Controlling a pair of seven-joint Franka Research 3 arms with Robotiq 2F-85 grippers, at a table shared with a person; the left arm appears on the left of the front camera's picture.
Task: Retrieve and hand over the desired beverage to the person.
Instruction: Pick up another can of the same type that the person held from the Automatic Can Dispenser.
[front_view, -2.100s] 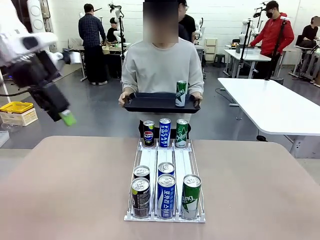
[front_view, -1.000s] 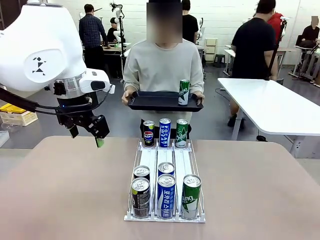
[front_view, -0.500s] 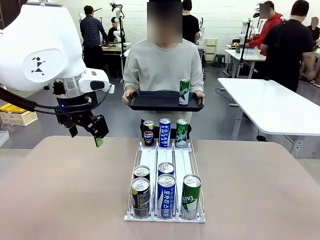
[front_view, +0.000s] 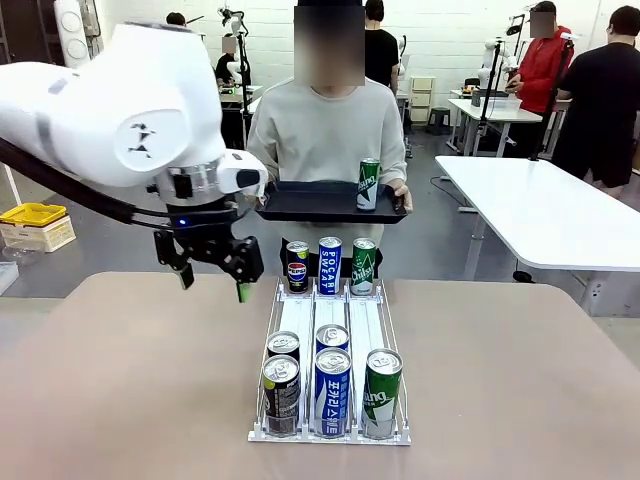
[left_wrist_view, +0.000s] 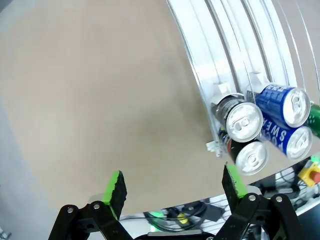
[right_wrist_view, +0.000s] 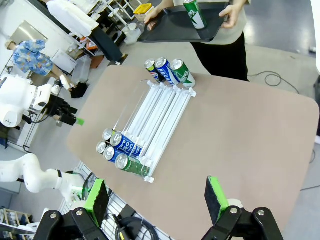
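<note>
My left gripper (front_view: 214, 288) hangs open over the table, just left of the rack's far end, with nothing between its green pads. Its own view shows the gripper (left_wrist_view: 175, 185) above bare tabletop, the front cans (left_wrist_view: 244, 121) to its right. The clear rack (front_view: 300, 315) holds black (front_view: 281, 395), blue (front_view: 332, 390) and green cans (front_view: 381, 392) in front. A Pepsi (front_view: 297, 266), a blue (front_view: 329, 265) and a green can (front_view: 363, 266) stand at its back. The person (front_view: 325, 130) holds a black tray (front_view: 300, 203) with a green can (front_view: 368, 185). High above the table, my right gripper (right_wrist_view: 156, 197) stands open.
The brown table (front_view: 120, 380) has free room on both sides of the rack (right_wrist_view: 160, 112). A white table (front_view: 540, 205) stands at the right. Other people are farther back in the room. The left arm (right_wrist_view: 20, 100) reaches in beside the table's edge.
My left arm has swung right, bringing its open gripper closer to the rack's far left corner. The person and the tray have stayed put.
</note>
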